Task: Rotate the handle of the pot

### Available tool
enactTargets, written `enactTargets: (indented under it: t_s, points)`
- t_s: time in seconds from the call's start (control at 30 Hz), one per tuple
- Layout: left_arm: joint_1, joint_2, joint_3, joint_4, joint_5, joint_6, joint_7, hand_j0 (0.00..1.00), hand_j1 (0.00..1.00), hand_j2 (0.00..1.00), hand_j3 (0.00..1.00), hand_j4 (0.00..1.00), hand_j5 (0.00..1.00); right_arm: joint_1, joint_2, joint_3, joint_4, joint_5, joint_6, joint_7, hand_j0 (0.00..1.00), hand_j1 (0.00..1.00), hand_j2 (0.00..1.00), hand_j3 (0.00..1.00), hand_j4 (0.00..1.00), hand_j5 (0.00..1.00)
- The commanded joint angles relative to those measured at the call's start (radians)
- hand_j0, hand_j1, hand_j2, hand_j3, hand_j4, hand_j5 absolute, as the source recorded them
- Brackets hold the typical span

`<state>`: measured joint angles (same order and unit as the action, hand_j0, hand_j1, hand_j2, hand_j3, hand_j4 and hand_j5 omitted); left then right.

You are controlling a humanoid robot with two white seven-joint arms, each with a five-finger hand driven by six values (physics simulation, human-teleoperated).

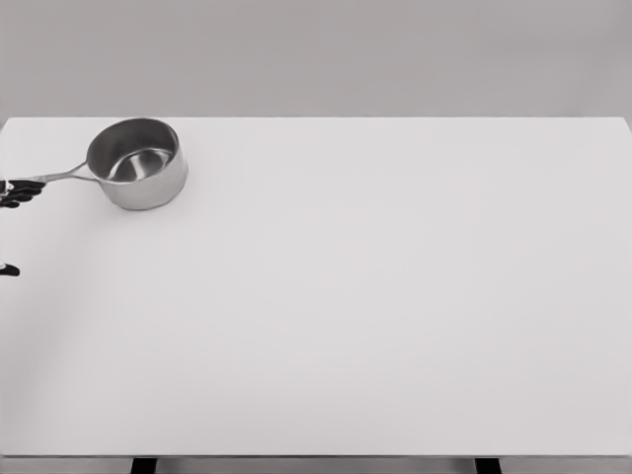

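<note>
A shiny steel pot [138, 163] stands upright near the table's far left corner. Its thin handle [54, 178] points left, toward the picture's edge. Only the dark fingertips [20, 194] of my left hand [12, 229] show at the left edge, right beside and just under the handle's end. A separate dark tip, probably the thumb [8, 269], sits well below them, apart from the handle. The fingers look spread and are not closed around the handle. The rest of the hand and its arm are cut off by the frame. My right arm is out of view.
The white table [375, 296] spreads wide to the right of the pot and toward me. Its far edge runs just behind the pot, and its left edge lies close to the handle's end.
</note>
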<state>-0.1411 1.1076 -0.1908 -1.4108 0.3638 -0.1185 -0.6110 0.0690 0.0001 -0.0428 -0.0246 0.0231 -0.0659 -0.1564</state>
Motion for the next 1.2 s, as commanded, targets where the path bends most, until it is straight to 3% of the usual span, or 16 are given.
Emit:
enactTargets:
  t_s: [0.0, 0.23, 0.57, 1.0, 1.17]
  points:
    - [0.000, -0.012, -0.015, 0.015, -0.003, 0.000, 0.000, 1.00, 1.00, 1.00, 1.00, 1.00, 1.00, 0.000, 0.000, 0.000, 0.000, 0.000, 0.000, 0.000, 1.00, 1.00, 1.00, 1.00, 1.00, 1.00]
    - [-0.029, -0.022, -0.016, 0.044, -0.006, 0.000, 0.000, 1.00, 1.00, 1.00, 1.00, 1.00, 1.00, 0.000, 0.000, 0.000, 0.000, 0.000, 0.000, 0.000, 1.00, 1.00, 1.00, 1.00, 1.00, 1.00]
    - [-0.202, -0.101, -0.144, 0.164, -0.063, 0.000, 0.000, 1.00, 1.00, 1.00, 1.00, 1.00, 1.00, 0.000, 0.000, 0.000, 0.000, 0.000, 0.000, 0.000, 1.00, 1.00, 1.00, 1.00, 1.00, 1.00]
    - [-0.210, -0.104, -0.144, 0.167, -0.065, -0.001, 0.000, 1.00, 1.00, 1.00, 1.00, 1.00, 1.00, 0.000, 0.000, 0.000, 0.000, 0.000, 0.000, 0.000, 1.00, 1.00, 1.00, 1.00, 1.00, 1.00]
    - [-0.239, -0.123, -0.145, 0.208, -0.089, -0.001, 0.000, 1.00, 1.00, 1.00, 1.00, 1.00, 1.00, 0.000, 0.000, 0.000, 0.000, 0.000, 0.000, 0.000, 1.00, 1.00, 1.00, 1.00, 1.00, 1.00]
